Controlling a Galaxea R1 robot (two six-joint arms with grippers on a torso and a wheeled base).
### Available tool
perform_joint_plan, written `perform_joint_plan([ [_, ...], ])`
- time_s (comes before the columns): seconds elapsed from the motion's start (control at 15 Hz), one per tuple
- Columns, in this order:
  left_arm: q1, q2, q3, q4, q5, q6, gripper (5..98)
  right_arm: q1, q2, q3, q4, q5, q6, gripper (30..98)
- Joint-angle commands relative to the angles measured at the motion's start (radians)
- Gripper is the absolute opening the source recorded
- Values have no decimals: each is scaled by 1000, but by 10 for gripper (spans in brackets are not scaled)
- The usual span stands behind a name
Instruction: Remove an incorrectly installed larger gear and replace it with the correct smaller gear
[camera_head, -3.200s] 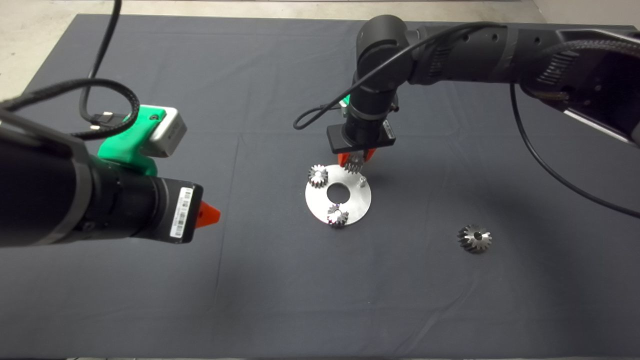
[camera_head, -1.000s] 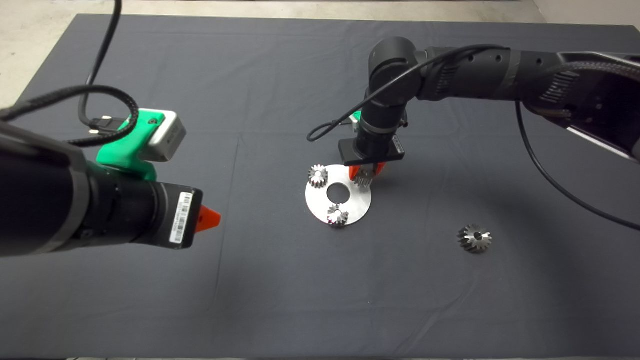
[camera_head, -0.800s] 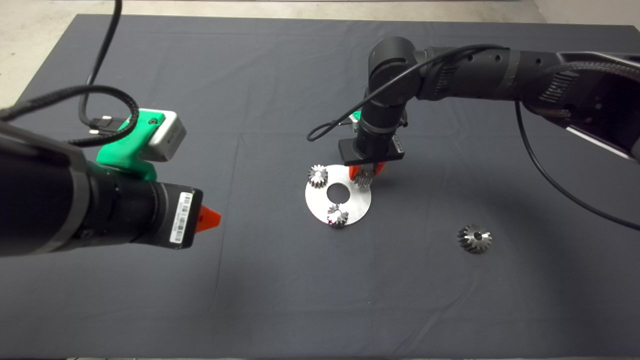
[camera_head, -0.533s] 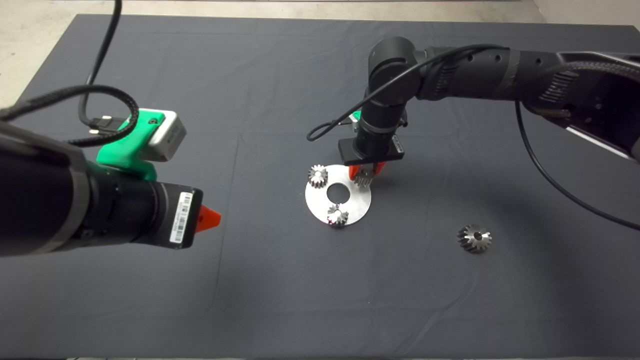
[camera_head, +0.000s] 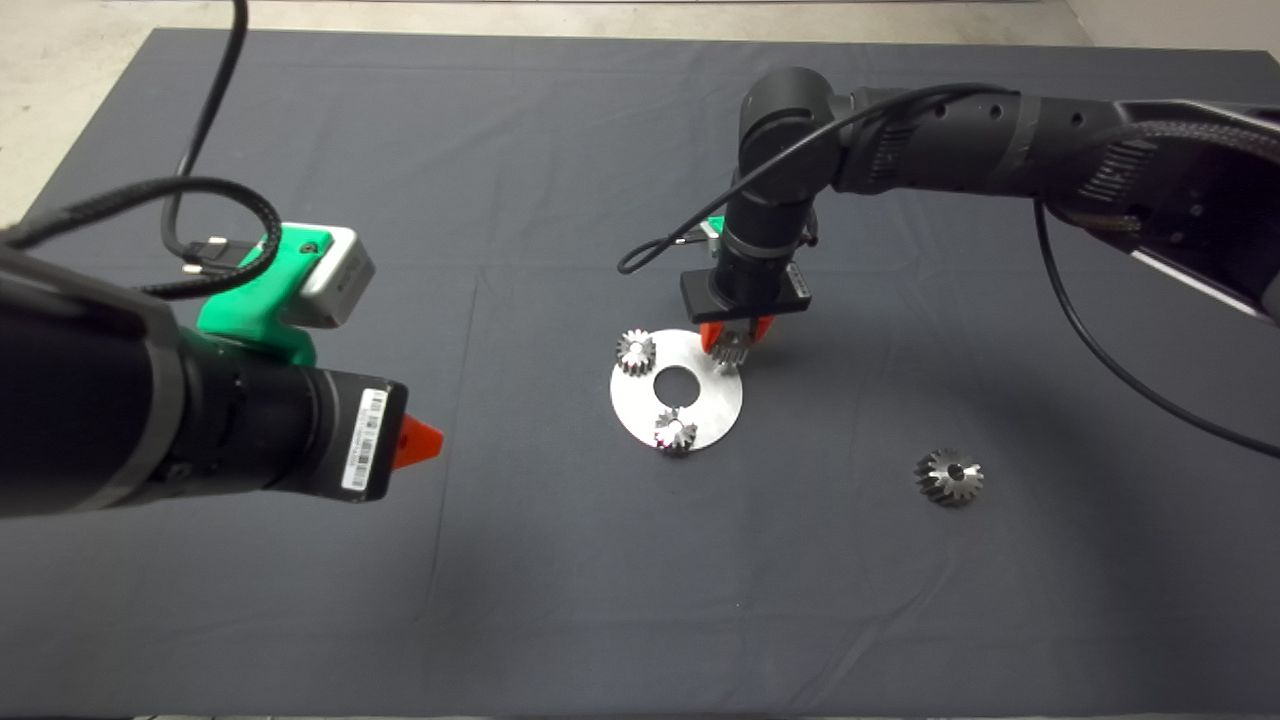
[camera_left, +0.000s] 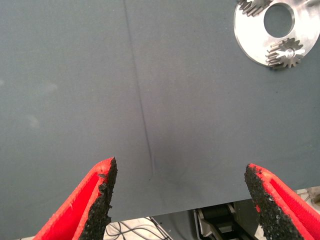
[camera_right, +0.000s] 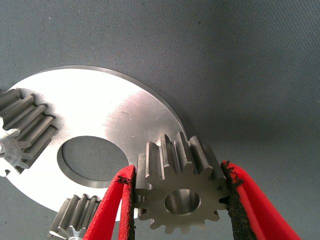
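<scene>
Slightly raised: smaller gear between tool fingers

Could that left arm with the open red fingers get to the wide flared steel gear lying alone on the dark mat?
Probably not easily. The left gripper hovers open at the mat's left, while the wide flared steel gear lies far right, beyond the round metal plate.

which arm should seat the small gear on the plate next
Right. The right gripper is already shut on the smaller gear, poised over the round plate's edge. The left gripper is open, empty and off to the side over bare mat, away from the plate.
</scene>
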Motion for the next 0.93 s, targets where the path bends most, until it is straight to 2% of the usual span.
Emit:
perform_joint_plan([
  [0.0, -4, 2, 11, 16, 5, -4, 643, 28, 22, -1, -44, -74, -9, 358],
  [0.33, -2, -1, 10, 30, 8, -2, 643, 26, 45, 14, -41, -73, 5, 358],
  [0.87, 7, 6, 11, 31, 5, -5, 643, 28, -23, 49, -41, -76, -3, 357],
])
